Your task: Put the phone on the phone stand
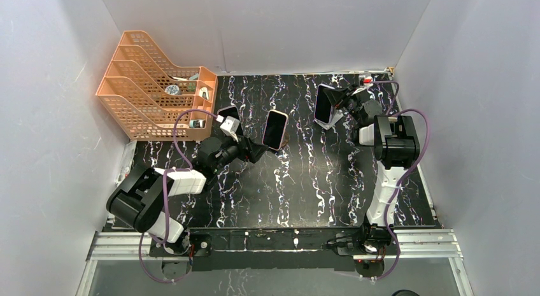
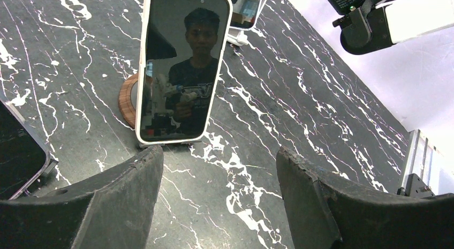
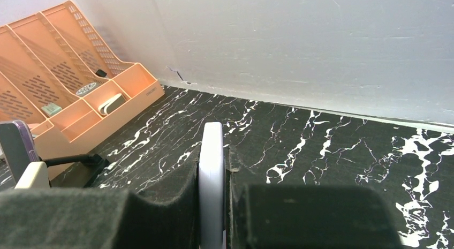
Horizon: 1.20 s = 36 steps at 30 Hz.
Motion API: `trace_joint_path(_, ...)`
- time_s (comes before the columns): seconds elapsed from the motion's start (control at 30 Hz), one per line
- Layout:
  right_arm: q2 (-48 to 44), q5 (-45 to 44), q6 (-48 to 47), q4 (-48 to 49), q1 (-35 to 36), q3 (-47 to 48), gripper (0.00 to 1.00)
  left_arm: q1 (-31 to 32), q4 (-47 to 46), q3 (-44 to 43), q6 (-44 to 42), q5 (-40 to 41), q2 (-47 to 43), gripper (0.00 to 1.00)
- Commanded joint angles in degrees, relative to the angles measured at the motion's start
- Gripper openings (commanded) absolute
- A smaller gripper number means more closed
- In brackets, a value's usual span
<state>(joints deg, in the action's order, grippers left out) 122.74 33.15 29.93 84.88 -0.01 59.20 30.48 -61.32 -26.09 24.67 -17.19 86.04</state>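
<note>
A white-cased phone (image 1: 275,129) with a dark screen stands tilted near the table's middle. In the left wrist view, this phone (image 2: 182,67) leans on a stand with a round wooden base (image 2: 127,99). My left gripper (image 1: 253,149) is open and empty just short of it, jaws wide apart (image 2: 219,195). My right gripper (image 1: 341,106) is shut on a second white phone (image 1: 326,105), held upright at the back right. In the right wrist view, that phone's thin edge (image 3: 212,168) is clamped between the pads.
An orange desk organizer (image 1: 149,86) with small items fills the back left corner. A third phone (image 1: 229,112) rests on a black stand (image 1: 230,126) beside it, close to my left arm. White walls enclose the table on three sides.
</note>
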Motion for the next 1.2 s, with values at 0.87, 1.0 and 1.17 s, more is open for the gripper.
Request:
trace_joint_path(0.87, -4.63, 0.44, -6.77, 19.72, -0.08, -9.36, 0.20, -0.33, -2.16, -0.26, -0.23, -1.20, 1.24, 0.73)
trace_joint_path(1.0, -4.36, 0.16, -6.58, 19.71, -0.22, -9.15, 0.32, -0.33, -2.18, -0.36, -0.24, -1.41, 1.24, 0.73)
trace_joint_path(1.17, -3.51, 1.16, -5.36, 19.66, -1.06, -6.89, 0.37, -0.33, -2.21, -0.50, -0.32, -1.60, 1.56, 0.74)
